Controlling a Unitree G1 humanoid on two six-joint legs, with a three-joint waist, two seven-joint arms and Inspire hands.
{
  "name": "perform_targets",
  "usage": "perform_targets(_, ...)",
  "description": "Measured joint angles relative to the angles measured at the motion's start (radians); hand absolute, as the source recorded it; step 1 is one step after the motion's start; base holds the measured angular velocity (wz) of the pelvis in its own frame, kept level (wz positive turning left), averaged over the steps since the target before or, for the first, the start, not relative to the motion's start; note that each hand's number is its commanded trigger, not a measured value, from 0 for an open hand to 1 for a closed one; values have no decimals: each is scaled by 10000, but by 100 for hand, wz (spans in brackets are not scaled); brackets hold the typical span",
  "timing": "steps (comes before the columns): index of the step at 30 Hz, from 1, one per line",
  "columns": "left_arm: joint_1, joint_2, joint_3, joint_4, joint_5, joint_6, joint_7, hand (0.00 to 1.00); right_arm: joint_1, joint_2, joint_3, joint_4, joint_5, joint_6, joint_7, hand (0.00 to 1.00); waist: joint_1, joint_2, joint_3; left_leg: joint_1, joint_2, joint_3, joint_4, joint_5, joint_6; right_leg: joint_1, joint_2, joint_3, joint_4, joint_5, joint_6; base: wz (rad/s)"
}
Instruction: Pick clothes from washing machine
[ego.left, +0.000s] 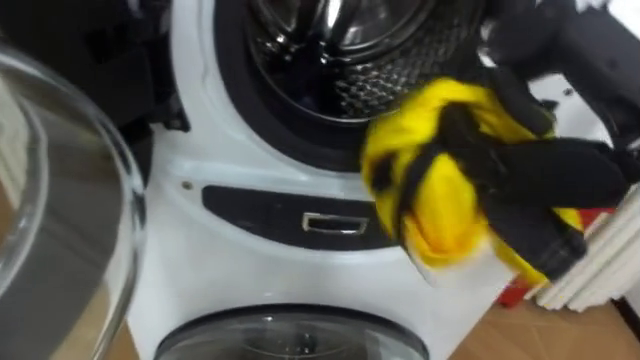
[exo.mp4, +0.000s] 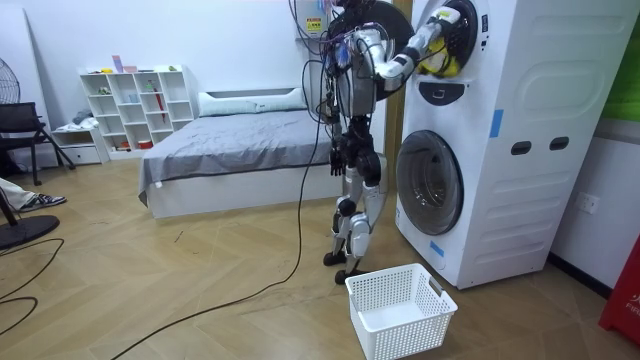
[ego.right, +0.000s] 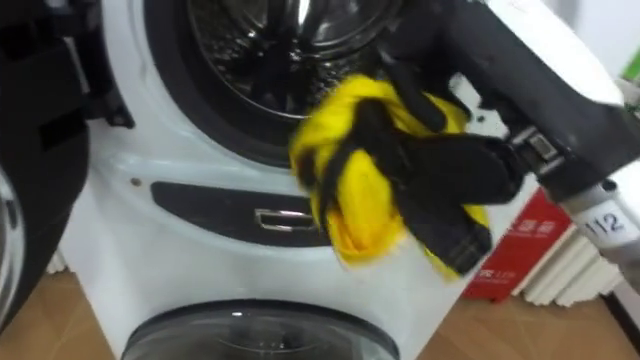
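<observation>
A bunched yellow cloth (ego.left: 440, 215) hangs just outside the lower right rim of the upper machine's open drum (ego.left: 330, 50). My right hand (ego.left: 545, 180), black, comes in from the right, its fingers curled round the cloth. The cloth (ego.right: 360, 195) covers part of the white front panel below the opening. In the room view I stand upright facing the stacked white machines (exo.mp4: 500, 140), with that arm raised to the upper opening and the yellow cloth (exo.mp4: 440, 62) at the hand.
The upper door (ego.left: 60, 200), clear glass, stands swung open at my left. Under the drum sit a dark panel with a metal latch (ego.left: 335, 223) and the lower machine's round door (ego.left: 290, 335). A white laundry basket (exo.mp4: 400, 310) rests on the floor beside my feet. A bed (exo.mp4: 240, 140) lies behind me.
</observation>
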Motion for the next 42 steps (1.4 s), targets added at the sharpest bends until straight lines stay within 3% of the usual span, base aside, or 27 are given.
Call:
perform_targets(4, 77, 3, 163, 26, -4, -38, -5, 0, 618, 189, -781, -43, 31, -163, -200, 100, -301, 157, -56, 46, 46, 226, 0, -62, -6, -111, 59, 244, 14, 15, -6, -17)
perform_targets(8, 187, 4, 157, 18, 73, -77, -11, 0, 878, 474, -1302, 106, 28, -196, -353, 100, -455, 223, -44, 187, 90, 626, 26, -62, -8, -65, 100, 559, 13, 43, -12, -26)
perform_targets(11, 337, -21, 146, 8, 82, -57, -32, 0, 1518, 897, -1799, 412, 19, -183, -499, 100, -607, 220, -35, 176, 208, 1312, 17, -91, -56, -325, 220, 1047, 46, 124, -52, -48)
perform_targets(14, 225, 16, 70, -8, 73, -7, -77, 0, 2256, 1191, -1901, 544, 25, -180, -491, 100, -853, 279, 5, 178, 301, 1621, 19, -189, -97, -390, 344, 1349, 31, 194, -63, -38)
perform_targets(17, -169, 192, -47, -8, 69, 26, -115, 0, 2753, 1783, -1901, 1374, 64, -89, -488, 100, -904, 343, 52, 190, 449, 2154, 18, -335, -133, -642, 543, 1866, 258, 268, -97, -56)
perform_targets(19, -674, 290, -362, -17, 10, 23, -110, 0, 3078, 1821, -1872, 1759, 253, 142, -482, 100, -1043, 386, 97, 163, 464, 2485, 14, -336, -134, -853, 609, 2235, 381, 316, -72, -56)
perform_targets(22, -1100, 367, -851, -15, -11, 21, -90, 0, 3064, 1820, -1782, 2573, 627, 186, -412, 100, -1134, 574, 197, 140, 514, 3198, -4, -337, -133, -1117, 757, 2882, 452, 453, -27, -62)
perform_targets(24, -1399, 522, -1454, -15, -21, 36, -85, 0, 3121, 1830, -1408, 3237, 796, 299, -388, 100, -1380, 577, 187, 19, 521, 3393, 38, -342, -138, -1357, 815, 3142, 548, 486, -10, -58)
perform_targets(26, -1615, 558, -1934, -1, -15, 52, -121, 0, 3155, 1980, -967, 3888, 664, 422, -298, 100, -1399, 628, 184, -80, 590, 3864, 45, -404, -166, -1601, 949, 3521, 581, 595, 13, -65)
perform_targets(29, -2023, 555, -2631, 66, -70, 55, -303, 0, 3093, 2352, -448, 5492, 696, 511, -161, 100, -1459, 816, 143, -267, 610, 4315, 76, -421, -164, -1915, 1041, 3818, 692, 706, 38, -52)
perform_targets(31, -2294, 528, -3234, 39, -373, 16, -499, 0, 3061, 2530, -211, 6758, 716, 526, -180, 100, -1665, 1043, 133, -352, 600, 4355, 158, -441, -142, -2095, 1061, 3957, 769, 716, 47, -31)
perform_targets(32, -2332, 520, -3517, 32, -402, 10, -538, 0, 2896, 2627, -124, 7285, 748, 529, -189, 100, -1686, 1225, 167, -380, 588, 4514, 179, -440, -142, -2227, 1099, 4105, 879, 713, 58, -39)
perform_targets(34, -2386, 464, -3713, 48, -434, 13, -616, 0, 2461, 2637, 136, 8319, 743, 472, -196, 100, -1904, 1528, 110, -579, 575, 4587, 282, -450, -130, -2418, 1097, 4239, 868, 727, 116, -34)
perform_targets(37, -2662, 274, -3796, 76, -427, 49, -770, 0, 1845, 2670, 532, 10101, 698, 462, -426, 100, -2118, 1905, 118, -900, 558, 4619, 442, -451, -130, -2788, 1093, 4342, 1084, 724, 147, -12)
perform_targets(40, -2856, 228, -3809, 82, -427, -165, -847, 0, 1377, 2792, 877, 11232, 695, 305, -593, 100, -2208, 2115, 191, -1243, 557, 4626, 457, -451, -129, -3192, 1127, 4313, 1330, 720, 147, -3)
perform_targets(42, -2980, 182, -3825, 81, -441, -306, -873, 0, 1051, 2877, 908, 11882, 648, 162, -692, 100, -2193, 2209, 191, -1474, 541, 4622, 494, -451, -126, -3518, 1143, 4314, 1490, 706, 155, 0)
